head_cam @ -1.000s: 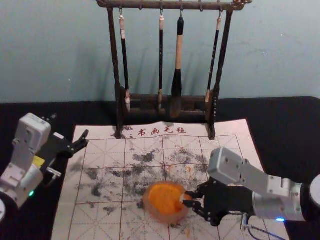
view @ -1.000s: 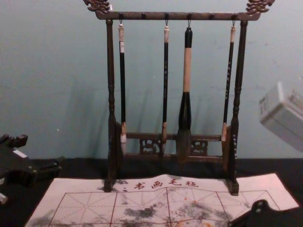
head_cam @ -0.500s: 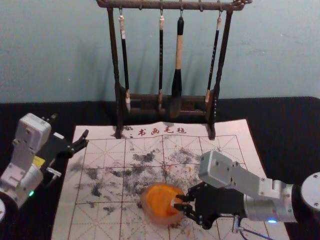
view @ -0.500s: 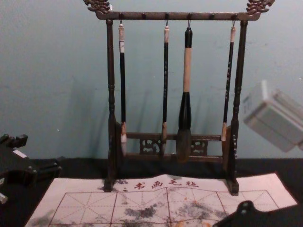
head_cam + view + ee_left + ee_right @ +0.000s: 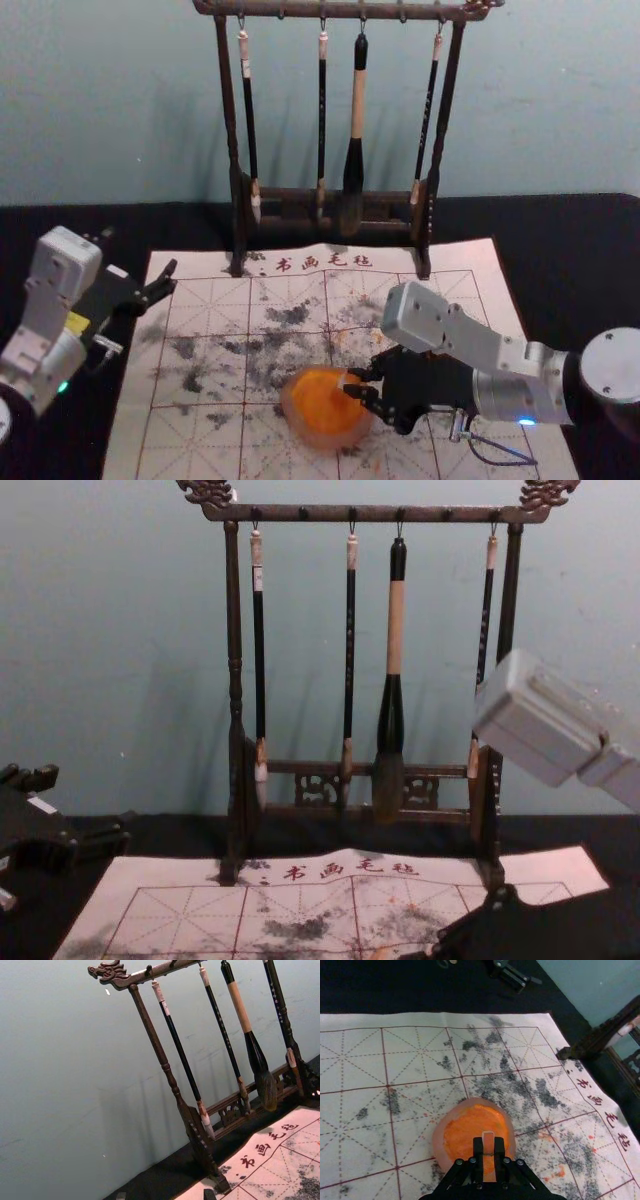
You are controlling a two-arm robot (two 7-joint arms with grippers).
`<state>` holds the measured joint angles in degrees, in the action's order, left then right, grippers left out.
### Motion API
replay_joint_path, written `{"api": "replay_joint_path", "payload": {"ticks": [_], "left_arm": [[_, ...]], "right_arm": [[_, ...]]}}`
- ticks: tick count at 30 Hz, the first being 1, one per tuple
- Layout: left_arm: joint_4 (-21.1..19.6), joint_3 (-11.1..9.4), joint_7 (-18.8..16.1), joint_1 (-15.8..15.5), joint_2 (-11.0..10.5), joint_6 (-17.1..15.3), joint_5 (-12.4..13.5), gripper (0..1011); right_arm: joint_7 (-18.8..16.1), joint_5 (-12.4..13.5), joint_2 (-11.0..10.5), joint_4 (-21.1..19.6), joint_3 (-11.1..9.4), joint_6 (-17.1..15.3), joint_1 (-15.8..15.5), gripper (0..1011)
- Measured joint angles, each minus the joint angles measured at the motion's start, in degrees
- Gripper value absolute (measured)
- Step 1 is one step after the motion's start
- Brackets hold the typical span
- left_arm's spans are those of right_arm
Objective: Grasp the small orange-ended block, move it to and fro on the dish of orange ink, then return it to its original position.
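While your left gripper [image 5: 141, 251] sits open-jawed at frame left, your right gripper's [image 5: 350, 383] jaws pinch the small block [image 5: 488, 1142] over the orange ink dish [image 5: 303, 427], lower centre.

The right claw [image 5: 356, 383] hides much of the small block [image 5: 347, 380] in the head view, and whether its far end touches the orange ink [image 5: 318, 395] cannot be told. The head view's edges crop the brush rack [image 5: 230, 110] and calligraphy mat [image 5: 200, 440]. Lettering on the brush handles [image 5: 350, 630] is too small to read.
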<state>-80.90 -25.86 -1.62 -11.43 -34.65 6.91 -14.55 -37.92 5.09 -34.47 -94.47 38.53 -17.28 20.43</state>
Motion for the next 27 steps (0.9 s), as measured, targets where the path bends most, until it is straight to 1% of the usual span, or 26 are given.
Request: {"api": "replay_joint_path", "payload": {"ticks": [5, 10, 20, 27], "left_arm": [[0.0, 0.0, 0.0, 0.0, 0.0, 0.0, 0.0, 1001], [0.0, 0.0, 0.0, 0.0, 0.0, 0.0, 0.0, 1001], [0.0, 0.0, 0.0, 0.0, 0.0, 0.0, 0.0, 1001], [0.0, 0.0, 0.0, 0.0, 0.0, 0.0, 0.0, 1001]], "right_arm": [[0.2, -0.3, 0.1, 0.5, -0.3, -0.4, 0.3, 85], [0.3, -0.3, -0.4, 0.1, -0.8, -0.8, 0.1, 85], [-1.0, 0.2, -2.9, -3.1, -1.4, -1.3, -1.4, 85], [-1.9, 0.8, -3.4, -4.1, -1.1, -1.3, -1.8, 85]]}}
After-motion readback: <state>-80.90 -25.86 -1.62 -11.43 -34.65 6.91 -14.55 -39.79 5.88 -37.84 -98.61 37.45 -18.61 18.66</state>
